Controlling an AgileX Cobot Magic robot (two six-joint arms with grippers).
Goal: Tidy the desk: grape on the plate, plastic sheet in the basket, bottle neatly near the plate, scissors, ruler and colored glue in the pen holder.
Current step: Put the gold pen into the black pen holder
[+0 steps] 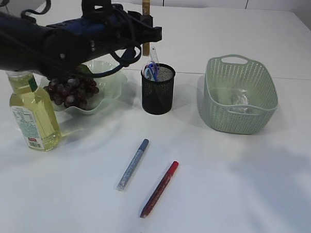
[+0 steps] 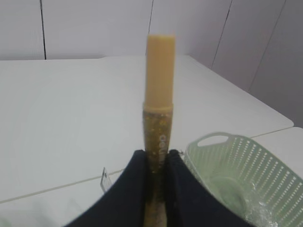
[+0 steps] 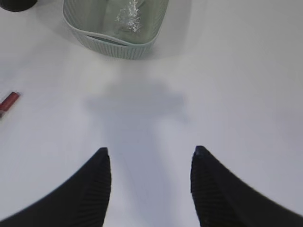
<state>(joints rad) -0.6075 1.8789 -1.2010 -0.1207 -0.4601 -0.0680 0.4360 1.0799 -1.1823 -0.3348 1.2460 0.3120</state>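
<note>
A yellow glitter glue tube (image 2: 159,118), its pale orange cap uppermost and gold flecks showing through the clear barrel, stands upright between the closed fingers of the left gripper (image 2: 158,163), held high above the white table (image 1: 235,192) near the black mesh pen holder (image 1: 157,89); white lettering runs along the barrel but is too blurred to read. In the exterior view the tube's top pokes up past the dark arm. The pen holder already contains blue-handled scissors (image 1: 150,71) and a clear ruler (image 1: 154,55). Two more glue tubes lie on the table in front, a blue one (image 1: 132,164) and a red one (image 1: 159,189), near each other but apart. To the left, dark grapes (image 1: 71,90) sit in a pale green wavy-rimmed plate (image 1: 111,86), with a bottle (image 1: 34,114) of yellow liquid standing just beside it; its label carries print too small to make out. To the right, a green perforated basket (image 1: 240,94) holds a crumpled plastic sheet (image 1: 241,98). The right gripper (image 3: 150,163) hovers over bare table with its fingers spread wide, holding nothing.
</note>
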